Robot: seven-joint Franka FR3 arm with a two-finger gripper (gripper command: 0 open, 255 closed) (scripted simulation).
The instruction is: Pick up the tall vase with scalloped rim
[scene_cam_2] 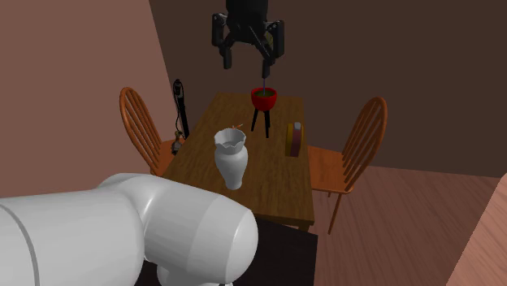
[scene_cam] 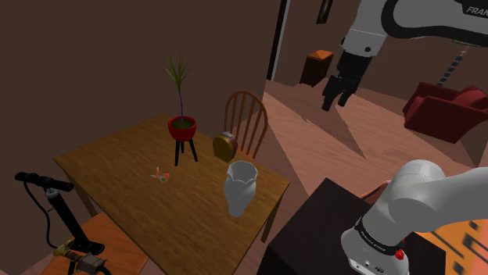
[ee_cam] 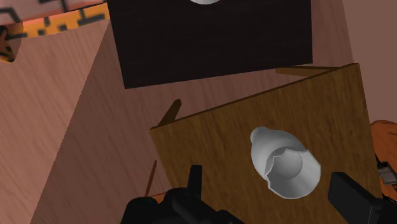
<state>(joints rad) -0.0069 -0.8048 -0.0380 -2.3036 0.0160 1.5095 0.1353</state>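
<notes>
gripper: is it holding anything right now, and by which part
Nothing is held. The gripper hangs open, well above the table, and the white vase stands free on it.

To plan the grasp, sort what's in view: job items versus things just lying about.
Job in hand:
- pale vase with scalloped rim
- tool, open

Lying about:
- potted plant
- small orange item on the table
- wooden chair
- floor pump
- red armchair

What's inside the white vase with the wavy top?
Looking down from the wrist view, the vase shows just its own pale grey inner wall, and nothing pokes out of it. The camera looks in at a slant, so the vase's own wall hides the deepest part.
</notes>
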